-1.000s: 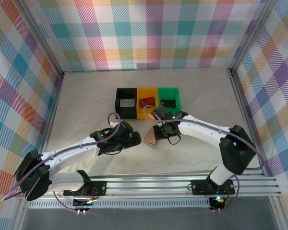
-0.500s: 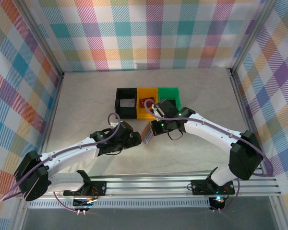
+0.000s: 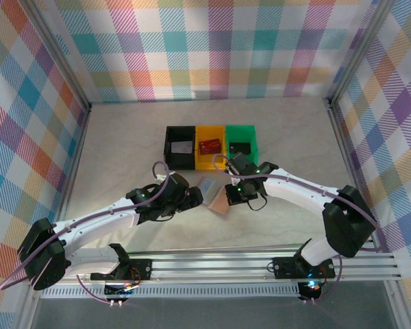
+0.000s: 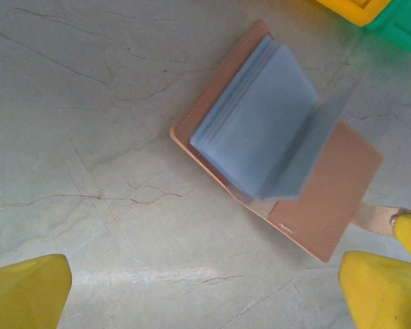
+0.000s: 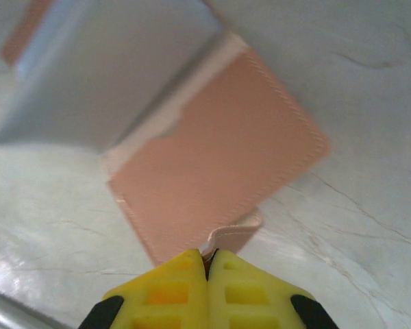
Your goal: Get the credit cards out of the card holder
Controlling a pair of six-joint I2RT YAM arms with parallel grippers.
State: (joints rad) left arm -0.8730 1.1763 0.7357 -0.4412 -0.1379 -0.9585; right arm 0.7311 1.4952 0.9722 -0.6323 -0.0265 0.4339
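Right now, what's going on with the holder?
The right gripper is shut on the strap tab of the card holder. The holder lies open on the table, its pale blue panels fanned up. The left gripper hovers open to the left of it, holding nothing. One card lies in each of the black bin, yellow bin and green bin.

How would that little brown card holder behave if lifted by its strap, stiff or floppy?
Probably floppy: the card holder bends at its fold, with grey-blue inner panels fanning up loosely. It looks thin and likely light. Held only by its strap in the right gripper, it would likely dangle.
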